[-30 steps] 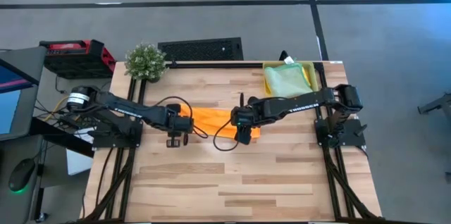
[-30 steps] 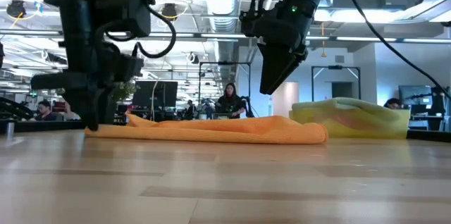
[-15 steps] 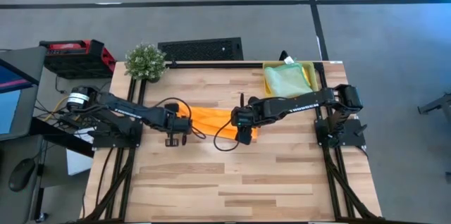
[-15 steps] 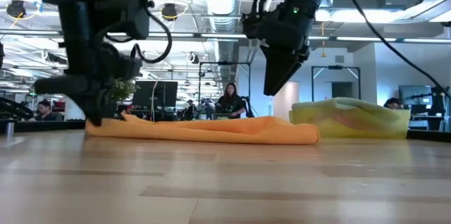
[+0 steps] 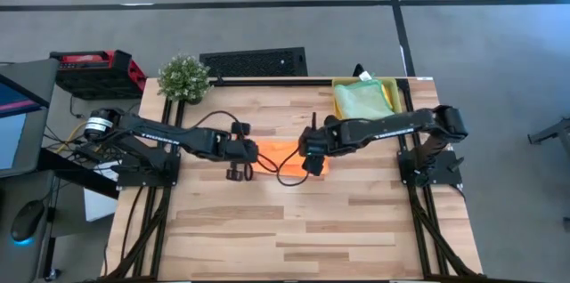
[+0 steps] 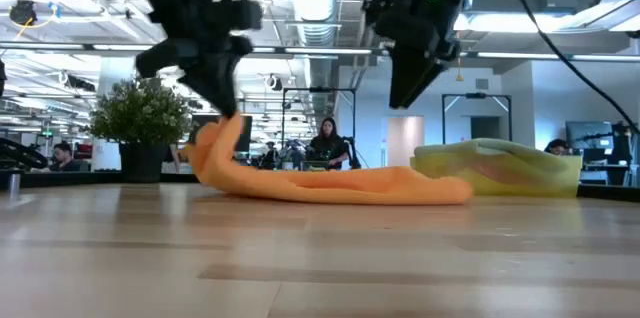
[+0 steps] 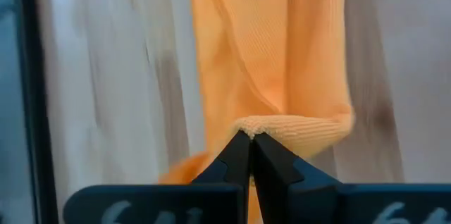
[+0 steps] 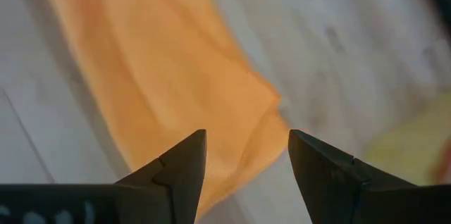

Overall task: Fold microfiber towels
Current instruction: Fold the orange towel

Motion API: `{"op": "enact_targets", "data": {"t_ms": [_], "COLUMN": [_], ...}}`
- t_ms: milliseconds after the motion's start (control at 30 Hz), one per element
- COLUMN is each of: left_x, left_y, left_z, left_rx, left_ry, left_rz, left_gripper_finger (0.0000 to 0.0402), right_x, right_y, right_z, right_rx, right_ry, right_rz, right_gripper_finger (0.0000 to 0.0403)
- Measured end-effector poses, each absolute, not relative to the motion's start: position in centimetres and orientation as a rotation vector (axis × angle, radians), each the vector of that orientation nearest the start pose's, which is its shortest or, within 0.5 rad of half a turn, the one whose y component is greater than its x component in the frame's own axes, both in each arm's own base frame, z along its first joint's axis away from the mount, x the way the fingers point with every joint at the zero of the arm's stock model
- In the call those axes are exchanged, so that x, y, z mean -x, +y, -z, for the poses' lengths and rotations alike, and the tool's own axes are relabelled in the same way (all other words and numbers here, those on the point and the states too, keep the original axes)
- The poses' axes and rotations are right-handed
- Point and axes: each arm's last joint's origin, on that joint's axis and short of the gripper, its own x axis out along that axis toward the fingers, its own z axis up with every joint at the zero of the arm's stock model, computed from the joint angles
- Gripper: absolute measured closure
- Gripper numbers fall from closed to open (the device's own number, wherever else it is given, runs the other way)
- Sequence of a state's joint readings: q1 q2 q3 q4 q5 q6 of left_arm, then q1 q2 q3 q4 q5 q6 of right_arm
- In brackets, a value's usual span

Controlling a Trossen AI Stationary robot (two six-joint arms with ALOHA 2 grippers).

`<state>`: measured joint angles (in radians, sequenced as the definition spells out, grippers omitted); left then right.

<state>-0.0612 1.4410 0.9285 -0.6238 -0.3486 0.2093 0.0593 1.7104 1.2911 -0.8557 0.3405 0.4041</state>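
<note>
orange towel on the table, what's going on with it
The left pincer is shut on one end of the orange towel, lifting it off the wooden table and carrying it toward the other end. The right pincer hovers open above that other end. A pale green towel sits in the yellow tray.

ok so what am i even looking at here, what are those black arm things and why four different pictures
These are two robot arms at a wooden table, each ending in a two-finger gripper. One picture looks straight down from above, one looks level across the tabletop into the room, and two come from cameras on the arms' wrists. On the table lies an orange towel. The left gripper is shut on one end of it and lifts that end off the wood, as the low view shows. The right gripper hangs open above the towel's other end, touching nothing. At the back right sits a pale green towel in a yellow tray; a potted plant stands at the back left.
</note>
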Motion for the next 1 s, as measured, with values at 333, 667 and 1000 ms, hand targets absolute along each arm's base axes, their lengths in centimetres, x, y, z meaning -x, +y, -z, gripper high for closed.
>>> {"op": "enact_targets", "data": {"t_ms": [333,667,1000], "left_x": [-29.5,-33.7,-40.5], "left_y": [-0.3,0.2,1.5], "left_z": [-22.9,-21.4,-22.7], "left_rx": [-0.530,-0.529,-0.585], "left_ry": [0.854,0.822,0.786], "left_rz": [-0.088,-0.023,-0.057], "left_gripper_finger": [0.0401,0.0401,0.0401], "right_x": [-31.1,-30.1,-27.6], "right_y": [1.3,2.5,3.5], "right_z": [-26.5,-26.7,-28.1], "right_rx": [-0.108,-0.095,-0.100], "right_ry": [1.076,1.108,1.123], "right_rz": [0.526,0.549,0.617], "right_gripper_finger": [0.0178,0.0178,0.0178]}}
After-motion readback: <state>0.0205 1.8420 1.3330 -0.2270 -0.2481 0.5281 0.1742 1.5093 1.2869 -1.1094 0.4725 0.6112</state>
